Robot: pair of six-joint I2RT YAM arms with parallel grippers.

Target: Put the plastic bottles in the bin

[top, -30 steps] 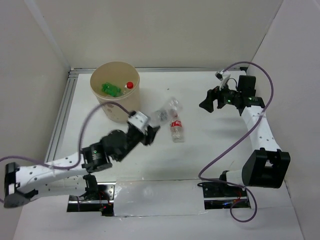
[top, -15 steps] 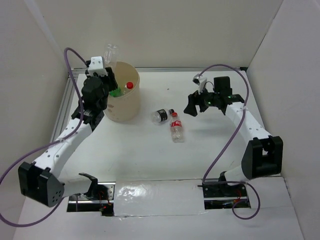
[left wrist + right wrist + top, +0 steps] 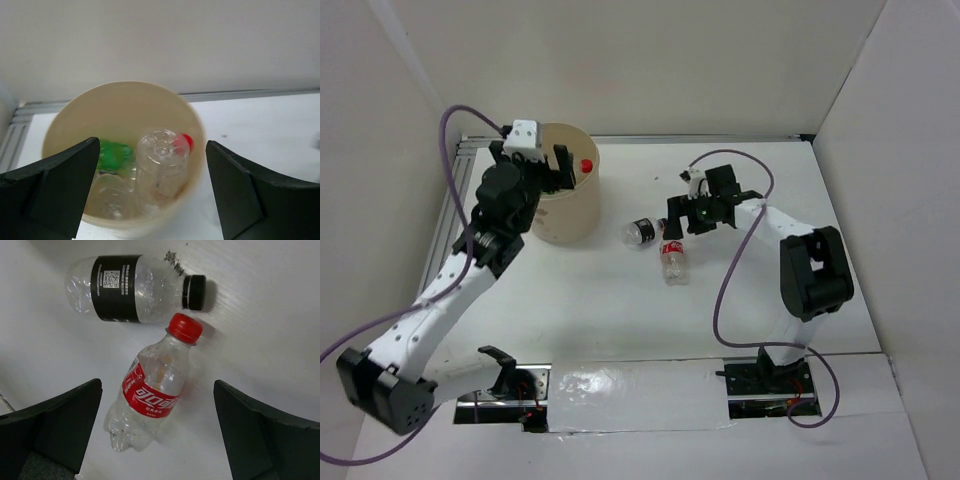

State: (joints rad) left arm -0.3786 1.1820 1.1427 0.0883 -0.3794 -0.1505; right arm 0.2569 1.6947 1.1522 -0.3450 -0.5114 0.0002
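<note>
Bottles [image 3: 161, 165] sit in the bin [image 3: 125, 86], upper left, under the spread, empty left claw [image 3: 150, 186]. The right claw [image 3: 157, 426] gapes over the red-label bottle [image 3: 159, 371], seemingly to grab it.

On the red-capped bottle [image 3: 155, 390] you can read white Chinese script in the Coca-Cola style across its red label. The black-capped bottle [image 3: 135, 287] carries a QR code [image 3: 113, 279] on its dark label; the small print beside it is illegible.
</note>
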